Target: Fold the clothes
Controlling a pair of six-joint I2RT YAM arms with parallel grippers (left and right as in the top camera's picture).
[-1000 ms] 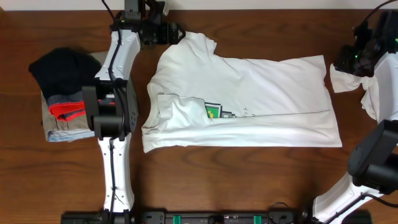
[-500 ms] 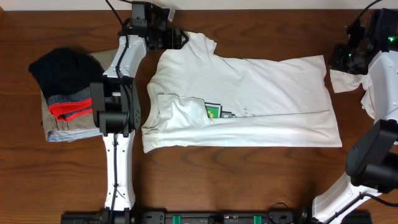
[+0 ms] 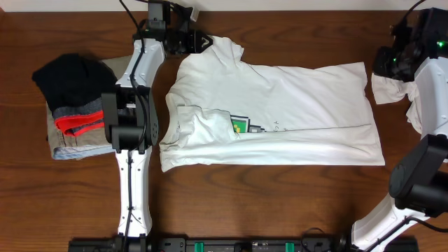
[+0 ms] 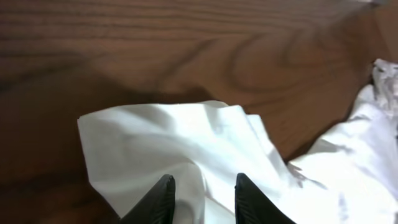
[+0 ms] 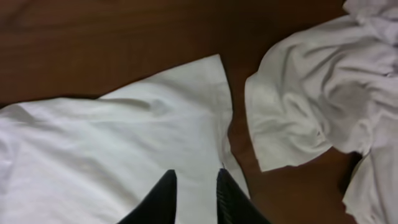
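White short-sleeved T-shirt (image 3: 280,105): lies flat across the middle of the wooden worktop (image 3: 280,203), partly folded, its lower edge doubled over towards the small green-and-black chest print (image 3: 241,126). Left claw (image 4: 204,179): at the far left corner of the T-shirt, over the sleeve. Its two dark fingers (image 4: 163,198) stand a little apart with a ridge of white cloth in the gap between them. It cannot be told whether the cloth is actually pinched. Right claw (image 5: 194,174): at the far right corner of the T-shirt, by the hem. Its fingers (image 5: 166,194) are set close together over the white fabric, and again a firm pinch cannot be told. Second white garment (image 5: 298,118): crumpled, just beside that corner at the right edge of the worktop. Stack at the left side, well apart from the T-shirt: a black piece (image 3: 70,77) on top, a grey piece with red trim (image 3: 73,124) below it, and a khaki piece (image 3: 70,148) at the bottom.
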